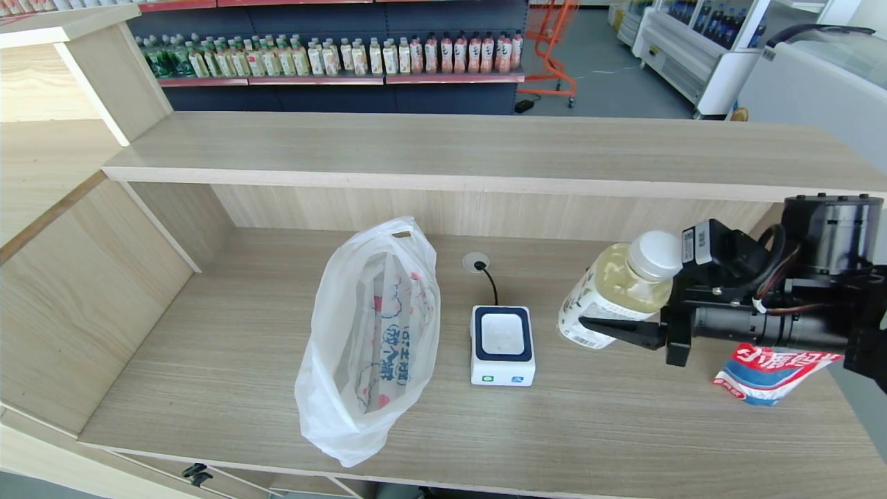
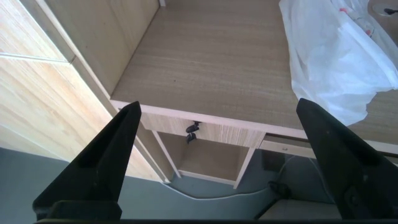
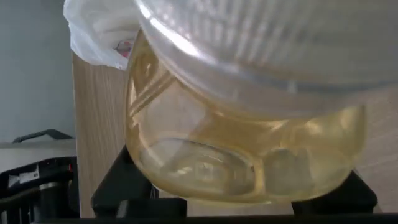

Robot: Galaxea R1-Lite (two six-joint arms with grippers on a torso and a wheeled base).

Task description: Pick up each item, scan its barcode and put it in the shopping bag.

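Head view: clear plastic yellow-tea bottle is clamped by right gripper, cap pointed at 1 o'clock, white blue-rimmed scanner found at its 8 o'clock.

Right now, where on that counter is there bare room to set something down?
The widest bare patch of counter lies between the shopping bag and the left side wall. Another strip runs along the front edge before the barcode scanner. The right is crowded: the right gripper holds a drink bottle there, near a snack packet.
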